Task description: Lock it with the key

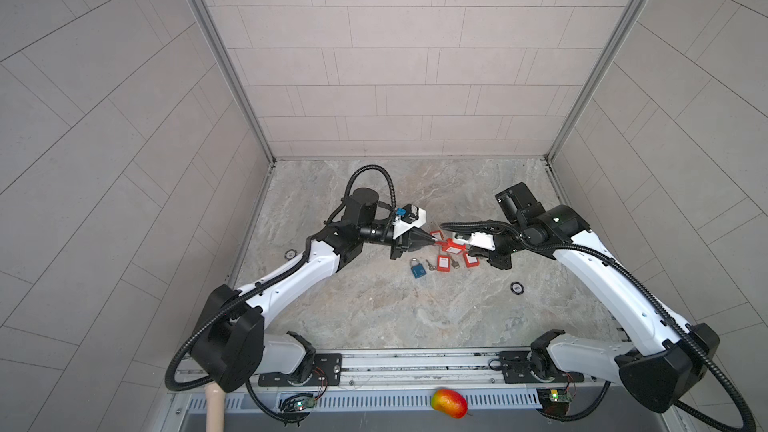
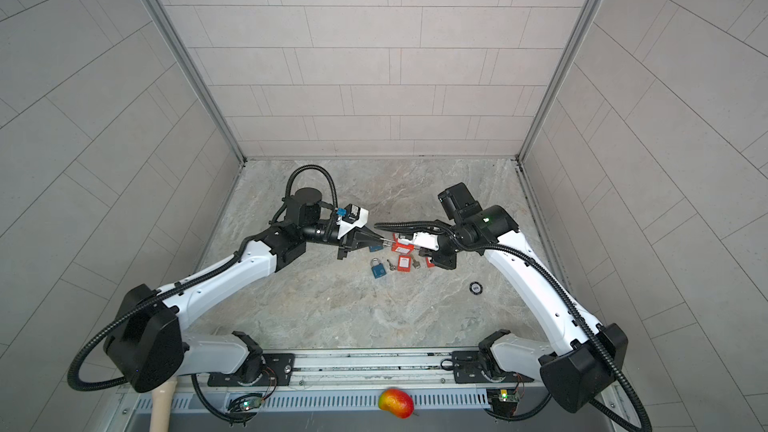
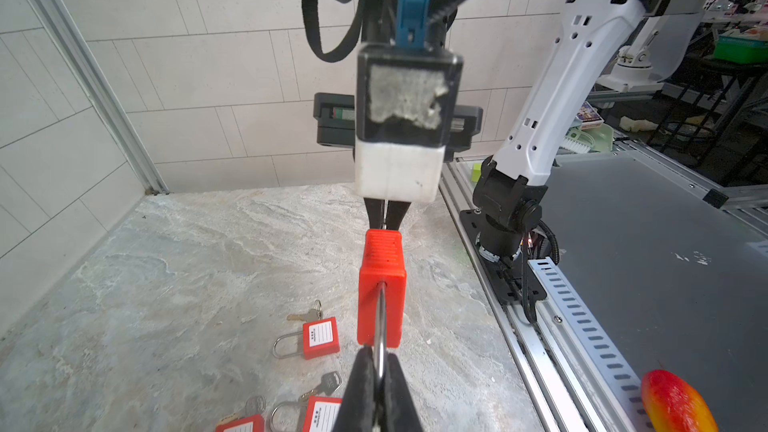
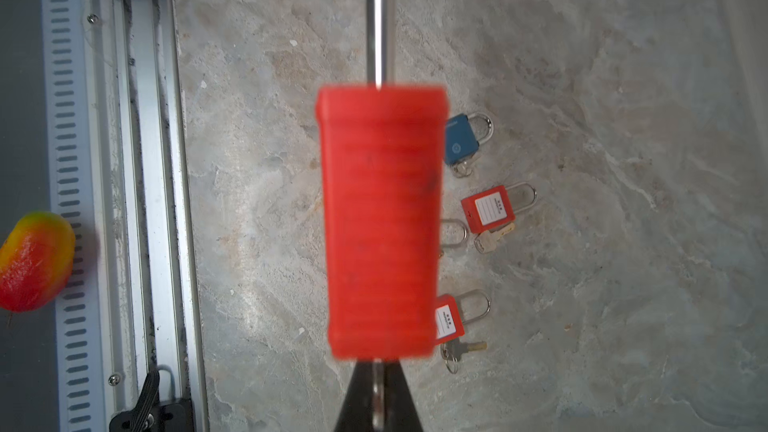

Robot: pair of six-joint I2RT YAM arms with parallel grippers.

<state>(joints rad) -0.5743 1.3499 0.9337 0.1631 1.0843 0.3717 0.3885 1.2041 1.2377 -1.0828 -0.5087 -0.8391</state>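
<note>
Table [image 1: 374,305]: marbled surface; spare padlocks [image 4: 488,214] are laid on it beneath the red padlock [image 3: 381,284].
Left hand [image 3: 378,367]: clenched on the shackle [image 4: 378,27], where it leaves the red padlock.
Right hand [image 4: 380,371]: clenched at the red padlock's opposite, keyway end, on a metal piece judged to be the key [image 4: 377,392], mostly hidden.
Red padlock: held clear of the table, spanned between both hands.
Shackle: whether it is seated cannot be told.
Step in hand: key insertion or turning is judged under way.
Next move: a steady turn is called for, with the shackle braced and pressed home.
</note>
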